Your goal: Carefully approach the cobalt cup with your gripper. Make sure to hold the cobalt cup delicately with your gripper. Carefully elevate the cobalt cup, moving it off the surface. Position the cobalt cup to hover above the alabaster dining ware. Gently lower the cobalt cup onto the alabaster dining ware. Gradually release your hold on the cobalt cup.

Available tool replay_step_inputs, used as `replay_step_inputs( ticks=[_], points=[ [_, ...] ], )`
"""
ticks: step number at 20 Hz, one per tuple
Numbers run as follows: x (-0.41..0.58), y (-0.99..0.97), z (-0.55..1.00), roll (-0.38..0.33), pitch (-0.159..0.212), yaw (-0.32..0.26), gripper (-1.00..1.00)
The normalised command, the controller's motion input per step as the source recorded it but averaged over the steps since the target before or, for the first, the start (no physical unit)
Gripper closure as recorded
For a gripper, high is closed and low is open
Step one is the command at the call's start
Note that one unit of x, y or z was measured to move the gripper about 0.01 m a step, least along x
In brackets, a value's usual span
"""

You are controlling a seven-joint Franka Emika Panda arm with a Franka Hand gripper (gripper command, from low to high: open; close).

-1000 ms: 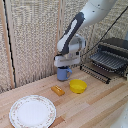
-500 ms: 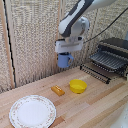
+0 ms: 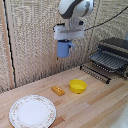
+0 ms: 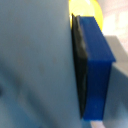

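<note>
- Blue and cylindrical, the small cobalt cup (image 3: 63,48) hangs in the air well above the wooden desk (image 3: 95,105), in front of the woven beige wall panel (image 3: 30,40).
- Its top disappears under the boxy white-and-grey hand (image 3: 67,39) of the robot arm, which is closed on the cup and carries it.
- From the wrist, a dark pad backed by a bright blue fingertip (image 4: 97,70) presses flat against the cup's pale blue wall (image 4: 35,65), which fills most of that picture; the view is blurred.
- The white-and-grey arm (image 3: 75,10) rises from the hand and leaves the picture at its upper edge.
- Below the cup and a little toward the exterior view's right, a shallow yellow bowl (image 3: 78,86) sits on the desk; a sliver of yellow (image 4: 86,11) also shows past the fingertip in the wrist view.
- Just beside the bowl, toward the exterior view's left, lies a small orange block (image 3: 58,90), apart from the bowl.
- The large round white plate with a speckled brownish rim (image 3: 20,103) lies flat near the front of the desk on the exterior view's left, well apart from the cup and bare on top.
- On the exterior view's right, a dark wire rack (image 3: 111,59) stands at the back of the desk, beyond the bowl.
</note>
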Motion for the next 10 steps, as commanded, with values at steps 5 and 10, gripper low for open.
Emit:
replay_step_inputs(
  ticks=[5,10],
  points=[
    [-0.37,0.79,0.19,0.003,0.073,0.0,1.0],
    [-0.398,0.85,0.08,0.0,0.077,0.0,1.0]
  ],
)
